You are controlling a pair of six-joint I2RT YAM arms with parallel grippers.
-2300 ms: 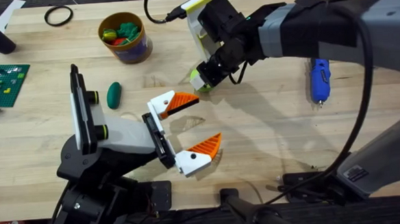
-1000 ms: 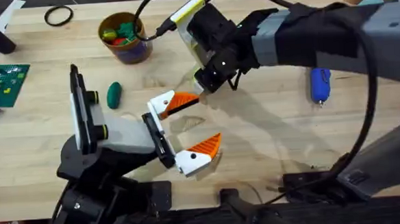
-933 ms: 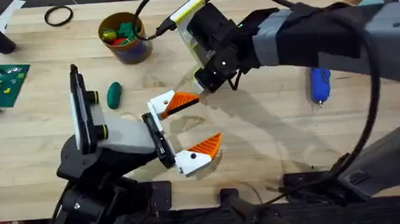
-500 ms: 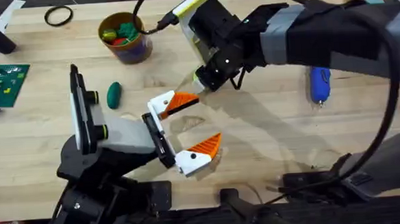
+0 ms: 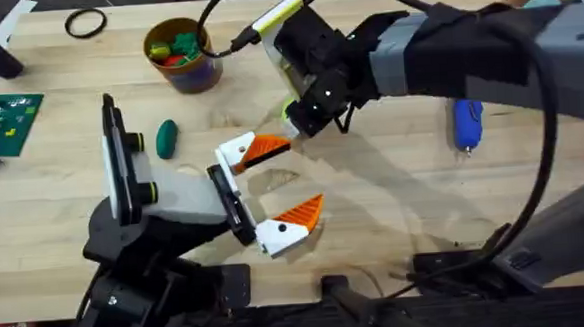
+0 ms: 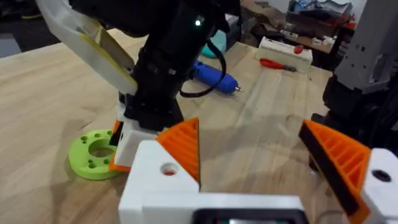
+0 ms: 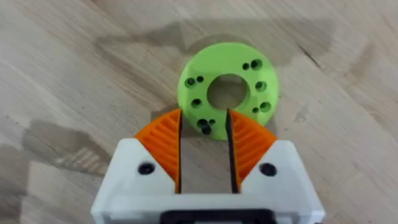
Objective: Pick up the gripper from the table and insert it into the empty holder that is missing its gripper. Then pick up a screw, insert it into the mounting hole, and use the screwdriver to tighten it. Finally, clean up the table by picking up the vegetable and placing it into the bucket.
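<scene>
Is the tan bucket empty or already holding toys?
Holding toys: the bucket contains red, yellow and green pieces, while the vegetable lies outside it on the table.

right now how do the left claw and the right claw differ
The left claw is spread wide with nothing between its orange pads, while the right claw has its pads close together at the rim of the green ring. The left claw lies level above bare table; the right claw points down at the tabletop. Both have white fingers with orange ribbed pads.
</scene>
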